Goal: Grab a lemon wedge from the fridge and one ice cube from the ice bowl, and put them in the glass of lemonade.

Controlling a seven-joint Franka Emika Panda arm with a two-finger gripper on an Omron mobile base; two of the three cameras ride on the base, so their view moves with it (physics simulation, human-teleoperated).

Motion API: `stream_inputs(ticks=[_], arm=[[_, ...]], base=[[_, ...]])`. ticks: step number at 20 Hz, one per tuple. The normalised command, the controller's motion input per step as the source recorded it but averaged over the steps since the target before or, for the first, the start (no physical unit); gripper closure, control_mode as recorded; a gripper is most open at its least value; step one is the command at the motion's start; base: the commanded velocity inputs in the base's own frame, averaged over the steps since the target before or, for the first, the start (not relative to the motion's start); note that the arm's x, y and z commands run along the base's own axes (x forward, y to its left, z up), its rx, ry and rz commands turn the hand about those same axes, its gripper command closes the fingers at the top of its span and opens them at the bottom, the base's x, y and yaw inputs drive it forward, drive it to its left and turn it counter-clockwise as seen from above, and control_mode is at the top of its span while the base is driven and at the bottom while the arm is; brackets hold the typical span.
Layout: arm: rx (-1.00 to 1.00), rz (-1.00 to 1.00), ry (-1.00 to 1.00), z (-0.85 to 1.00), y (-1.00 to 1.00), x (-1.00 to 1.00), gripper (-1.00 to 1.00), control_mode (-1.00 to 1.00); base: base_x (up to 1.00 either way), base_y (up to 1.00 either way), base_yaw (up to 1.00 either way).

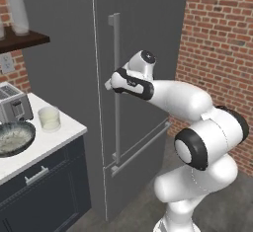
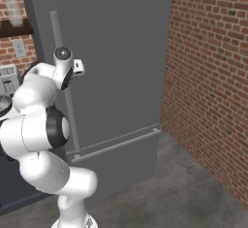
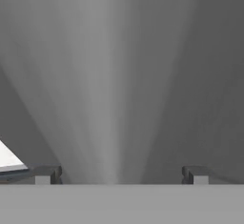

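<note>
The fridge (image 1: 143, 23) is a tall dark grey cabinet with its doors shut, so the lemon wedge is hidden. My gripper (image 1: 109, 84) is up against the long vertical bar handle (image 1: 115, 43), about halfway along it. In the hand view the gripper (image 3: 121, 175) is open, and the handle (image 3: 107, 99) runs as a pale band between the two fingertips (image 3: 47, 174), with the door (image 3: 200, 75) behind it. The ice bowl (image 1: 15, 137) and the glass of lemonade (image 1: 49, 118) stand on the white counter at the left. From the right, the hand (image 2: 77, 68) sits at the handle (image 2: 57, 28).
A silver toaster (image 1: 14, 102) stands behind the bowl. A tall frosted glass (image 1: 19, 14) sits on a dark wall shelf above. A brick wall (image 2: 213, 76) closes in the right side of the fridge (image 2: 116, 52). Dark drawers (image 1: 44, 186) lie under the counter.
</note>
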Motion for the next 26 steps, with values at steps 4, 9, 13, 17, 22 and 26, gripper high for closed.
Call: stream_inputs(ticks=[4, 9, 13, 17, 22, 26], arm=[[0.05, 0.01, 0.0, -0.34, 0.05, 0.32, -1.0, -1.0], [0.02, 0.0, 0.0, -0.21, 0.16, 0.25, 1.0, -1.0], [0.0, 0.0, 0.0, 0.01, 0.0, 0.01, 1.0, -1.0], [0.0, -0.02, -0.04, 0.0, -0.06, 0.0, 1.0, -1.0], [0.0, -0.01, -0.06, 0.0, -0.46, -0.07, 1.0, -1.0], [0.0, -0.02, -0.05, 0.06, -0.86, -0.16, 1.0, -1.0]], base=[[0.0, 0.0, 0.0], [0.0, 0.0, 0.0], [0.0, 0.0, 0.0], [0.0, 0.0, 0.0], [0.0, 0.0, 0.0], [0.0, 0.0, 0.0]])
